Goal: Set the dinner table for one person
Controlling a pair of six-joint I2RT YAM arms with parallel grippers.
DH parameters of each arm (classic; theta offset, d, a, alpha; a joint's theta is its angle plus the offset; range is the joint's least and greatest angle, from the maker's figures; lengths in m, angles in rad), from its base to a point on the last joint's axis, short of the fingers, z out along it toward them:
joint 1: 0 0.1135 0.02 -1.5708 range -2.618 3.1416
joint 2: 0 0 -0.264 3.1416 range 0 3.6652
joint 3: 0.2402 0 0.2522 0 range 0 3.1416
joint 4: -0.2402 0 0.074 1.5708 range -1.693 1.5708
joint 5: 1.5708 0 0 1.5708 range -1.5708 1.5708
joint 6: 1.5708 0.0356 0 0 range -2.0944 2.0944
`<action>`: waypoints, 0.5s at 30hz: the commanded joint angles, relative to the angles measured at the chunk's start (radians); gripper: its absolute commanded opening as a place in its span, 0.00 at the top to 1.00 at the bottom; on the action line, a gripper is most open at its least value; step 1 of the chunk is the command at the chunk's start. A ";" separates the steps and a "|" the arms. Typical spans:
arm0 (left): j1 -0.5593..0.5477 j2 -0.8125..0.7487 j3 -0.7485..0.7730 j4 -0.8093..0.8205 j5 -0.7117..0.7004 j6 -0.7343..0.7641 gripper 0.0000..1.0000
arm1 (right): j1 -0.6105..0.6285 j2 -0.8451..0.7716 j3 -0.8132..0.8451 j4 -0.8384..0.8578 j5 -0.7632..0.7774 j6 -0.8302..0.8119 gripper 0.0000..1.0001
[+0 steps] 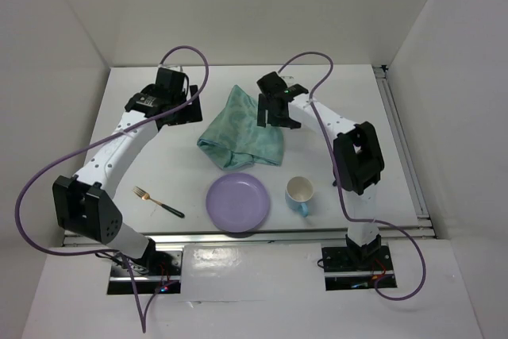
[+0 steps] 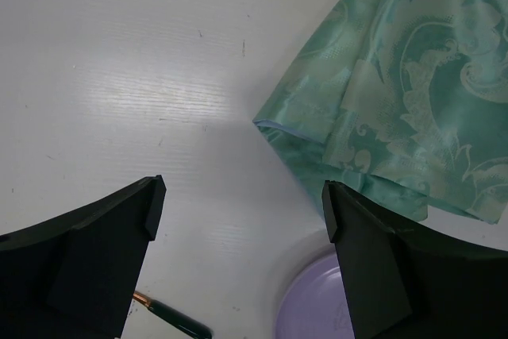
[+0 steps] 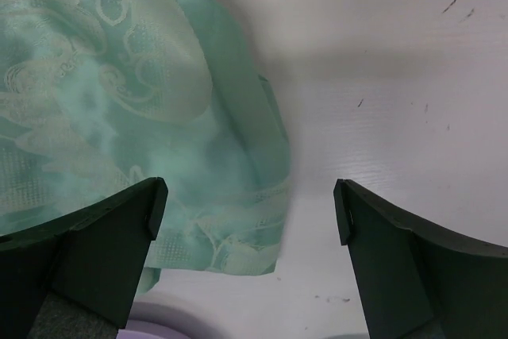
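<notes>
Dinner table is spreading white under both arms, filling the floor between the walls. You are holding the left gripper spread wide with nothing between its jaws, over bare tabletop just left of the crumpled green cloth. The right gripper, equally wide and empty, is hanging over the cloth's right edge. Nearer the bases, fork, purple plate and cup are sitting in a row, apart from one another. Cloth folds are hiding the tabletop beneath; the wrist views are cutting off most of the plate and the fork.
</notes>
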 commanded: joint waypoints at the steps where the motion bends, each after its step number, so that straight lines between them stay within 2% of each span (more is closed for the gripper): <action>1: 0.006 -0.010 0.007 -0.008 0.011 -0.007 0.00 | 0.034 -0.041 -0.007 0.006 0.037 0.034 0.00; 4: 0.006 -0.010 0.007 -0.008 0.001 -0.007 0.00 | 0.034 -0.061 -0.016 0.039 0.021 0.025 0.00; 7: 0.006 -0.021 0.007 -0.008 0.001 -0.007 0.01 | 0.044 -0.046 0.052 0.017 0.021 0.016 0.00; 8: 0.006 -0.030 0.007 -0.008 0.001 -0.007 0.03 | 0.054 -0.034 0.077 0.008 0.021 0.016 0.00; 9: 0.015 -0.043 0.007 -0.008 -0.012 -0.028 0.10 | 0.064 -0.011 0.121 -0.006 0.006 0.002 0.00; 12: 0.050 -0.070 0.007 -0.008 -0.035 -0.062 0.18 | 0.096 0.020 0.171 0.006 -0.030 -0.047 0.00; 13: 0.064 -0.083 0.007 -0.008 -0.035 -0.075 0.18 | 0.105 0.020 0.183 0.017 -0.044 -0.058 0.00; 15: 0.101 -0.083 0.007 -0.045 -0.035 -0.125 0.25 | 0.119 0.032 0.192 0.039 -0.101 -0.067 0.08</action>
